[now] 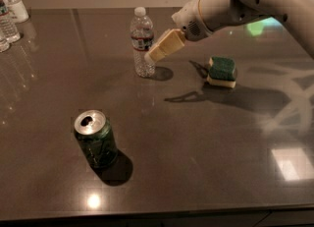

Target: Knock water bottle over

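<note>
While the water bottle (141, 33) stands upright toward the far side of the table (206, 152), the pincer (149, 58) sits at the bottle's right side as seen, its tip at the lower ribbed body below the dark label band; whether it touches or stops just short I cannot make out, and the pincer is open, and nothing shows held in it; the arm (230, 5) slants down toward the bottle from its upper right; the step in hand looks to be the push itself, at its very start, since the bottle shows no lean; the next move, as I judge it, calls for a sideways sweep leftward through the bottle, and a touch higher up, nearer the label or the shoulder, would tip it more surely, since a low push may only slide it along the glossy table; a green-topped sponge (222, 71) lies to the right of the bottle, well apart and behind the pincer, so it is no hindrance; a green can (95, 140) stands upright in front of the bottle and to its left, well apart and out of the likely fall; far to the bottle's left, at the table's edge, stand other bottles (9, 24) and a pump bottle (15, 7), too distant to matter; nothing stands close on the bottle's left.
</note>
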### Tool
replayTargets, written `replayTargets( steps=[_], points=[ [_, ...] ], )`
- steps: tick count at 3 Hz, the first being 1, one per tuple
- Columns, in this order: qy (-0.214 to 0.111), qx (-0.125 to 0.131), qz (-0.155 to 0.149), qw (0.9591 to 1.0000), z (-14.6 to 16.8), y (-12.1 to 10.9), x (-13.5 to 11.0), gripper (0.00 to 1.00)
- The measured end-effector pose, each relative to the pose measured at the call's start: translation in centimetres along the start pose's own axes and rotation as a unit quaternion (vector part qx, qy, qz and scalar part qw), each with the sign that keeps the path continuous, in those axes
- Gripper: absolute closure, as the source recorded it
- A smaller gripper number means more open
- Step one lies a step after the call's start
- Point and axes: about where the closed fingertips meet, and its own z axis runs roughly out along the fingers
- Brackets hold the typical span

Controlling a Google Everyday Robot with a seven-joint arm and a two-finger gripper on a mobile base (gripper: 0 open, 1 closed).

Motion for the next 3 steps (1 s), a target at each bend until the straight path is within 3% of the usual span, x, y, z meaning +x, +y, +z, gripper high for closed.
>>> replayTargets(
  steps=[1, 3],
  points=[
    [-0.039, 0.001, 0.008, 0.9992, 1.5, -0.3, -1.2, 0.00],
    [-0.076, -0.021, 0.015, 0.9968, 4.3, -0.3, -3.3, 0.00]
  ],
)
